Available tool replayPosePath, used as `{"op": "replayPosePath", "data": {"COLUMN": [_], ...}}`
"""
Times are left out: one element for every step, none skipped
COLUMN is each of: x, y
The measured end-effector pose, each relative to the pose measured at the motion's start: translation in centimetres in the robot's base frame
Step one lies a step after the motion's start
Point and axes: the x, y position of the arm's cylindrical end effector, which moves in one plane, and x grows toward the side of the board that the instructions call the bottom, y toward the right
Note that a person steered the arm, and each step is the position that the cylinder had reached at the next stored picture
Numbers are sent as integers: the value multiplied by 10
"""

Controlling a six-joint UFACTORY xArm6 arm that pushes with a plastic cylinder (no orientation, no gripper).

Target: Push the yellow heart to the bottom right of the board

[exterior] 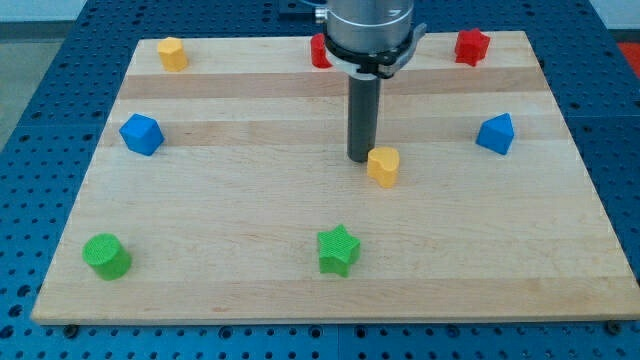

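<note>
The yellow heart (383, 165) lies a little right of the board's middle. My tip (360, 157) rests on the board just to the heart's upper left, touching it or nearly so. The rod rises straight up from there to the arm's grey body at the view's top.
A wooden board (250, 280) carries a yellow block (172, 53) at top left, a red block (320, 51) partly behind the arm, a red star (471, 46) at top right, blue blocks at left (141, 134) and right (496, 134), a green cylinder (106, 255) and a green star (338, 250).
</note>
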Motion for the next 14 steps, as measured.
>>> {"op": "replayPosePath", "data": {"x": [0,7,24,40,43,48,57,66,72,79,90,100,102,107], "y": [10,15,15,15,19,29,39,48,57,67,69,72,82,93]}}
